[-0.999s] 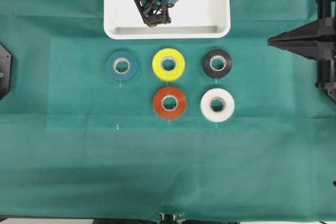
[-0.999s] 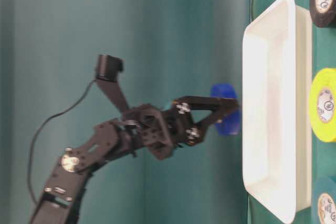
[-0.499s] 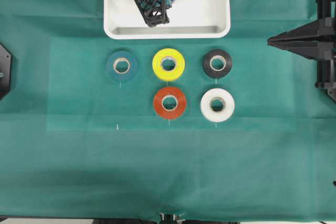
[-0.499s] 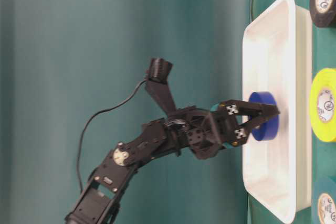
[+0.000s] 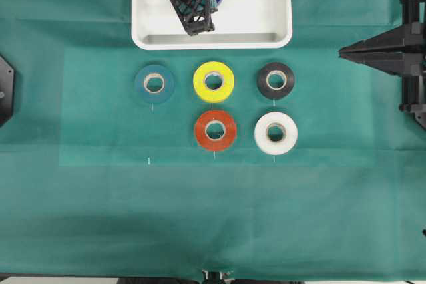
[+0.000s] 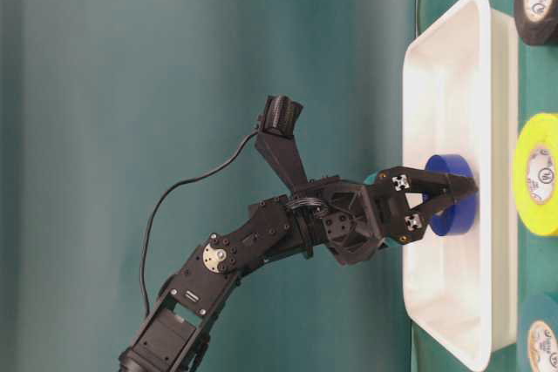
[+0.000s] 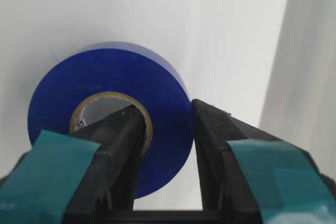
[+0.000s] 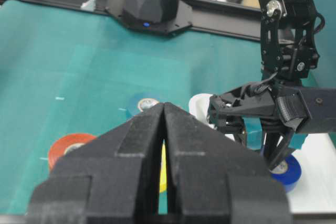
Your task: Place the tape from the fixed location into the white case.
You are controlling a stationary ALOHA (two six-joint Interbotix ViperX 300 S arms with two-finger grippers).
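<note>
Over the white case (image 5: 273,4) at the far edge of the worktop (image 5: 213,217), the left arm reaches in from the left, its wrist bent downward so the left gripper (image 6: 462,202) points into the tray. Its jaws are clamped on the tape (image 7: 105,124), one finger through the pale core and the other against the outer blue wall. From table level the royal-blue roll sits low inside the case, at or just above its floor; contact cannot be told. The right gripper (image 8: 164,129) is parked at the right side of the worktop, well apart from everything, its jaws pressed together.

One white case is present. Six rolls in all: the blue one in the grip, plus five lying flat on the green cloth, namely teal roll (image 5: 154,83), yellow roll (image 5: 213,81), black roll (image 5: 275,80), orange roll (image 5: 215,130) and white roll (image 5: 275,133).
</note>
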